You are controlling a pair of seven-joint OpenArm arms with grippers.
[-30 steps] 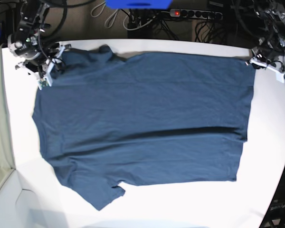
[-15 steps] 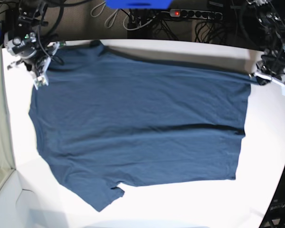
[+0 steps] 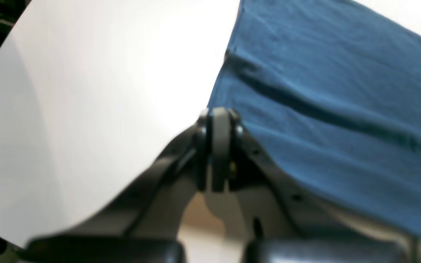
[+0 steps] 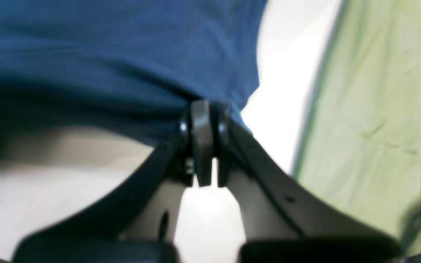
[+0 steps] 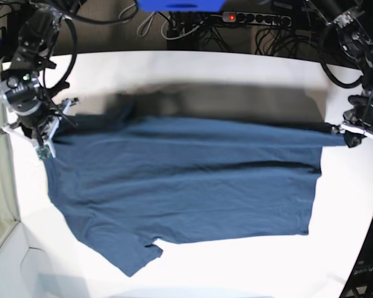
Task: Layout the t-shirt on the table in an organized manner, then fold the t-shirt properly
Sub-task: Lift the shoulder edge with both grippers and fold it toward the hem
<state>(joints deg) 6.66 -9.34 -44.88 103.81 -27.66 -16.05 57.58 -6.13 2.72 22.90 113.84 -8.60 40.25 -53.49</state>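
The left claw [image 5: 354,133], at the right of the base view, is clamped on a corner of the t-shirt's [image 5: 186,180] hem; its wrist view shows the jaws pressed together with blue cloth running off from them. The right claw [image 5: 46,133], at the left of the base view, is likewise pinched shut on the shoulder end of the shirt. That wrist picture is blurred, but the cloth appears to bunch right into the closed tips.

A second ago only the left claw held the shirt's far edge down near the back of the desk [image 5: 248,261], with the garment spread flat. Now the two claws have risen and come toward the front, carrying that far edge with them. The held edge hangs taut in a straight line between the claws, lifted off the surface, and a wide soft shadow lies on the white top behind it. The near half of the shirt, with one sleeve [image 5: 133,251] pointing to the lower left, lies in the same place as before.

This looks like the first lengthwise fold beginning: the far edge is being brought over toward the near one, and the layout step seems done.

The desk is smooth, white and curved at its edge, with bare room on every side of the shirt. Beyond its back edge sit dark cables and a power strip [image 5: 255,18]. A pale green cloth [image 4: 378,109] lies beside the desk on the right arm's side.
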